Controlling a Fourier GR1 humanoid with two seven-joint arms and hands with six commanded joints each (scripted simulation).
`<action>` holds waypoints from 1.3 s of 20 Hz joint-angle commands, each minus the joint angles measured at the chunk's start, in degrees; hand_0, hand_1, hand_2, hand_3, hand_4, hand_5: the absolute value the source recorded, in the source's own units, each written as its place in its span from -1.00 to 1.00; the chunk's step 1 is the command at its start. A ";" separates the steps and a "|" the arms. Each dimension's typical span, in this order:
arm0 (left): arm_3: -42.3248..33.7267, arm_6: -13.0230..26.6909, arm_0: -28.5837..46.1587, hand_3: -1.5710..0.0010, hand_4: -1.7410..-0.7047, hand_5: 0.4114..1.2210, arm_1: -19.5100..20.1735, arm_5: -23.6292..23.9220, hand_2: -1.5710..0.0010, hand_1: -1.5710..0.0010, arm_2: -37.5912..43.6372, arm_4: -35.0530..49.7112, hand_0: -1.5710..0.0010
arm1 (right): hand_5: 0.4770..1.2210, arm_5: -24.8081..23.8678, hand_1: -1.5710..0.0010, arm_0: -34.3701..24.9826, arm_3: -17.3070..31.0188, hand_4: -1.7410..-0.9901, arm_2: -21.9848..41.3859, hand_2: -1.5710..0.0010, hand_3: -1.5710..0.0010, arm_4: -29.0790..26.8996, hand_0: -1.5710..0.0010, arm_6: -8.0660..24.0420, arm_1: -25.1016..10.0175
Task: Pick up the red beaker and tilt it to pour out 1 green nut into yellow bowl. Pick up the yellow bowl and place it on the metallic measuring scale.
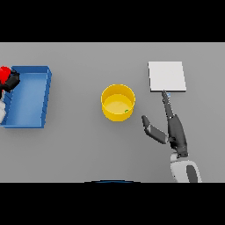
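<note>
yellow bowl point(117, 103): centre, one green nut point(126, 110) inside, so pour judged done. red beaker point(4, 73): nine o'clock, clasped by left hand point(11, 81) over blue tray point(27, 97). right hand point(168, 127): four o'clock, fingers straight, empty. metallic measuring scale point(166, 76): two o'clock, bare; bowl transfer outstanding.

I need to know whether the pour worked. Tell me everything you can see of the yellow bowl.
The yellow bowl is round, open-topped and upright, with plain, smooth yellow walls. It stands on the grey table, mid-scene. One small green nut lies inside near its right wall. Nothing else touches it; the right hand, open, is apart to its right.
</note>
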 commanded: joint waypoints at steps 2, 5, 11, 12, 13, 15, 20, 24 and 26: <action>-2.61 0.99 1.75 -0.87 -0.10 -0.02 0.74 -0.03 -0.91 -0.96 -0.53 -0.01 -1.00 | -0.58 0.28 1.00 0.67 -1.23 0.94 0.15 1.00 1.00 -0.18 1.00 0.00 -0.16; -2.71 0.08 2.16 -0.21 0.43 -0.24 0.76 -1.69 -0.30 -0.27 -0.83 0.61 -0.54 | -0.57 0.25 1.00 0.52 -0.53 0.96 -0.09 1.00 1.00 -0.73 1.00 -0.35 0.20; -0.76 -1.06 1.80 0.68 0.77 -0.39 1.20 -6.37 0.66 0.67 -3.37 -0.53 0.60 | -0.57 0.51 1.00 0.48 -1.40 0.95 0.31 1.00 1.00 -0.31 1.00 0.09 -0.06; 0.06 -1.52 1.48 0.74 0.80 -0.39 0.69 -6.52 0.73 0.73 -3.52 -0.62 0.68 | -0.57 0.70 1.00 0.46 -1.63 0.94 0.34 1.00 1.00 -0.36 1.00 -0.14 -0.23; 0.76 -2.04 1.12 0.79 0.81 -0.40 0.44 -6.23 0.78 0.79 -3.41 -0.81 0.74 | -0.56 0.65 1.00 0.24 -1.78 0.93 0.68 1.00 1.00 0.07 1.00 0.58 -0.05; 0.79 -3.49 1.01 0.87 0.84 -0.41 0.71 -5.93 0.86 0.86 -3.03 -0.87 0.84 | -0.56 0.43 1.00 0.08 -1.21 0.92 0.68 1.00 1.00 0.83 1.00 2.11 -0.27; -1.11 -4.68 1.24 0.96 0.91 -0.38 0.56 -4.81 0.95 0.96 -3.22 -1.08 0.95 | -0.46 8.28 1.00 -7.59 0.16 0.86 3.44 1.00 1.00 6.16 1.00 5.14 -9.44; -0.99 -4.85 1.63 0.98 0.94 -0.35 0.34 -4.11 0.98 0.98 -3.41 -1.24 0.98 | -0.48 14.49 1.00 -16.37 3.17 0.57 8.01 1.00 1.00 13.26 1.00 7.14 -15.89; -0.14 -4.88 0.91 0.99 0.95 -0.34 0.14 -4.60 0.99 0.99 -3.67 -1.40 0.99 | -0.46 17.75 1.00 -20.59 5.62 0.46 11.31 1.00 1.00 16.61 1.00 6.64 -17.77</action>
